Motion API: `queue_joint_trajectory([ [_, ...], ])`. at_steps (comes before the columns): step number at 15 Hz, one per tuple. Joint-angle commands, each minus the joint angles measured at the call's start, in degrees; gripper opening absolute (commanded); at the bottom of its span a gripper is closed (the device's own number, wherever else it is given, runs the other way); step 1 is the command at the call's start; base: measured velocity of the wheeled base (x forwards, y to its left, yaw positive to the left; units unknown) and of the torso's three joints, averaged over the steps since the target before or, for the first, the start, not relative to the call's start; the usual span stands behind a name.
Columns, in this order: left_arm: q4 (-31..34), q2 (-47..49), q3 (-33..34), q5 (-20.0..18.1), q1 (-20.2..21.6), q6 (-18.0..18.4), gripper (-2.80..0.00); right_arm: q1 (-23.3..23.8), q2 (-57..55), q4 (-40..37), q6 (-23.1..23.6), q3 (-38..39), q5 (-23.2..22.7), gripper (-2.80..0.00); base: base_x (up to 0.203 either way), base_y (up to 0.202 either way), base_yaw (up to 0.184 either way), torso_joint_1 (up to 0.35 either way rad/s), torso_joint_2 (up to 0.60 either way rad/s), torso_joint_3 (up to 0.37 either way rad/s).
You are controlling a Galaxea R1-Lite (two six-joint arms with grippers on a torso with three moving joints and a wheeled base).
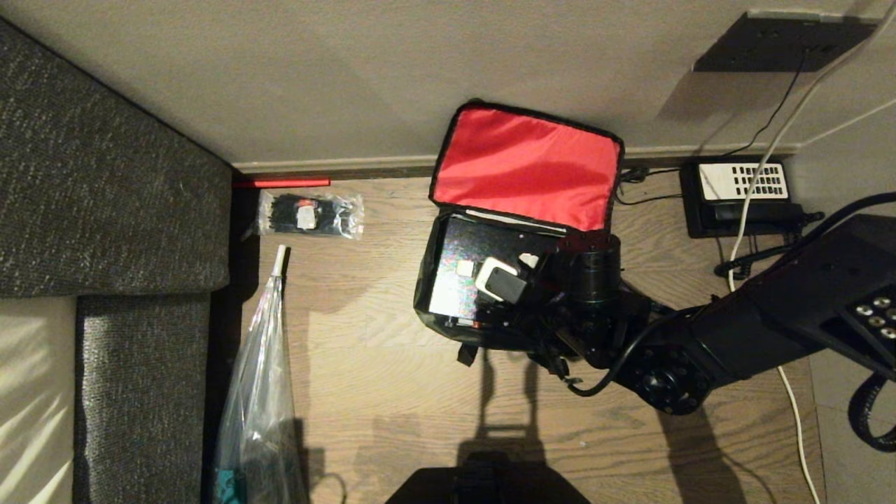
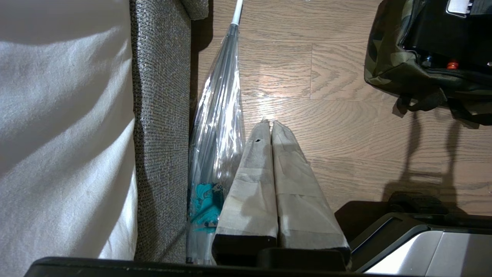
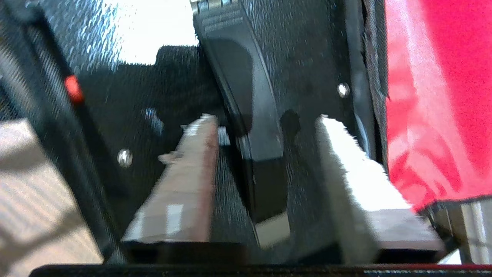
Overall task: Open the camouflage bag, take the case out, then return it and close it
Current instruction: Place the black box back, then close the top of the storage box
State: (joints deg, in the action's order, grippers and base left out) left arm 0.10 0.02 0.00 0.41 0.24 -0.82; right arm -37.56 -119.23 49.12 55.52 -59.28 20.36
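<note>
Inside your green camouflage fabric bag (image 1: 430, 280) lies the flat black hard case (image 3: 161, 96). Your right gripper (image 3: 265, 127) hangs above it, fingers apart astride its black handle (image 3: 246, 96), gripping nothing. Your left gripper (image 2: 271, 125) is parked with fingers together.

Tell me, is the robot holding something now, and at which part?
Nothing is held. The right gripper stands open astride the handle of the case inside the camouflage bag. The left gripper is shut on nothing.

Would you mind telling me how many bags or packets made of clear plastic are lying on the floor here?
1. A small clear packet of black ties lies by the baseboard, left of the camouflage bag. A long clear umbrella stretches along the sofa's edge. More may be hidden out of frame.
</note>
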Motion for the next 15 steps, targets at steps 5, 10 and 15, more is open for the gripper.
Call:
queue_joint_trajectory([
  [5, 0.0, -0.1, 0.2, 0.0, 0.0, 0.0, -2.8, -2.4, 11.3, -1.3, 0.1, 12.1, 0.4, 0.0, 0.0, 0.0, 0.0, 0.0, 0.0, 0.0],
  [10, 0.0, -0.1, 0.2, 0.0, 0.0, -0.1, -2.8, -2.9, 26.7, -7.0, -1.3, 21.1, 2.9, -2.8, 0.0, 0.0, 0.0, 0.0, 0.0, 0.0],
  [15, 0.0, -0.1, 0.2, 0.0, 0.0, 0.0, -2.8, 3.5, 40.6, -24.8, -20.7, 29.7, 8.7, -2.8, 0.0, 0.0, 0.0, 0.0, 0.0, 0.0],
])
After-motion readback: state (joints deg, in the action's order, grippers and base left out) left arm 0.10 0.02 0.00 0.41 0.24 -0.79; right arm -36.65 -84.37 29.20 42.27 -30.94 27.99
